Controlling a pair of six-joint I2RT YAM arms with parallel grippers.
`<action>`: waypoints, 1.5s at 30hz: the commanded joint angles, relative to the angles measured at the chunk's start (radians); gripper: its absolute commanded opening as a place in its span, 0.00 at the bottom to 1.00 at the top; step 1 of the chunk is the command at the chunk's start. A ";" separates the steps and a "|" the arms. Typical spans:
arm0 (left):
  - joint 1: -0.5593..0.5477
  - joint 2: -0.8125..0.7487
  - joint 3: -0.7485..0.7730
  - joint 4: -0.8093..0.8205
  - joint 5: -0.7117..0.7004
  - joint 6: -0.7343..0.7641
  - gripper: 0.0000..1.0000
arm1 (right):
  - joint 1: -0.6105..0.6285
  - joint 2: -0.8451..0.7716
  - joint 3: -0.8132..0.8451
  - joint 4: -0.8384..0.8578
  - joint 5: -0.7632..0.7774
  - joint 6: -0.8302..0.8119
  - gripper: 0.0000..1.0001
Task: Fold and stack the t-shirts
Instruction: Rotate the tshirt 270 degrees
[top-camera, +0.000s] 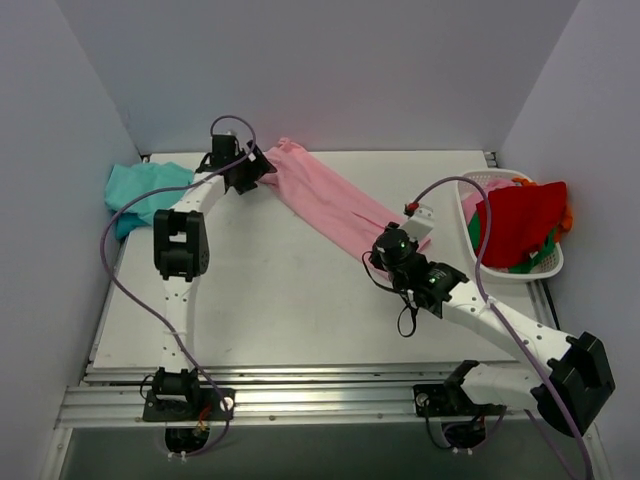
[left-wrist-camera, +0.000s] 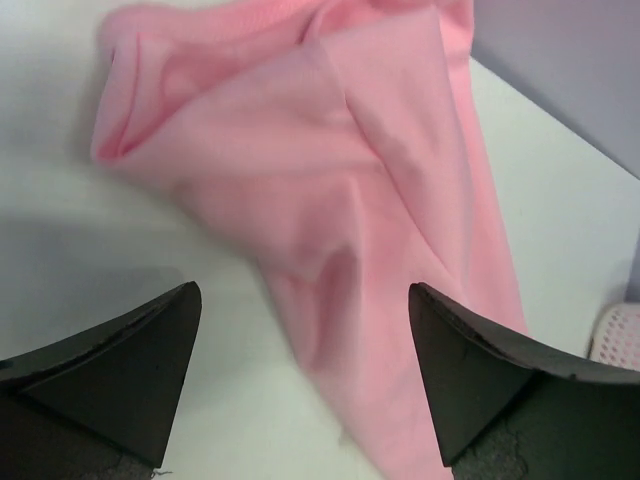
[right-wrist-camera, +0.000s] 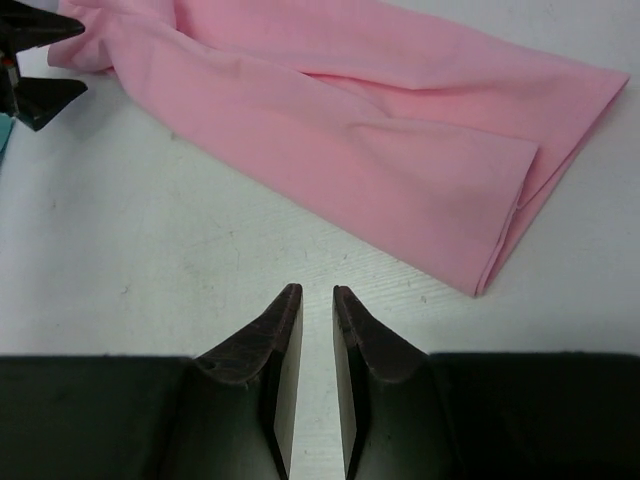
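Note:
The light pink t-shirt (top-camera: 335, 205) lies as a long folded band running diagonally from the back middle of the table to the right. It fills the left wrist view (left-wrist-camera: 330, 170) and shows in the right wrist view (right-wrist-camera: 380, 110). The teal t-shirt (top-camera: 140, 190) lies bunched at the far left edge. My left gripper (top-camera: 260, 166) hovers at the pink shirt's back end, its jaws wide open and empty (left-wrist-camera: 302, 292). My right gripper (top-camera: 383, 250) is at the shirt's near right end. Its jaws (right-wrist-camera: 316, 290) stand almost together with nothing between them, over bare table just short of the shirt's edge.
A white plastic basket (top-camera: 505, 270) at the right edge holds red (top-camera: 520, 220), green and orange garments. The white table (top-camera: 300, 300) is walled at the back and on both sides. The left gripper's fingers (right-wrist-camera: 35, 60) show at the top left of the right wrist view.

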 joint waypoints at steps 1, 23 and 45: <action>0.035 -0.337 -0.247 0.279 0.112 -0.011 0.94 | -0.007 -0.053 -0.030 -0.028 0.060 -0.012 0.16; -0.582 -1.197 -1.482 0.543 -0.606 -0.507 0.94 | 0.002 -0.229 0.011 -0.183 0.138 0.012 0.82; -0.899 -0.540 -1.114 0.761 -0.658 -0.790 0.94 | -0.014 -0.371 0.021 -0.321 0.250 0.000 0.84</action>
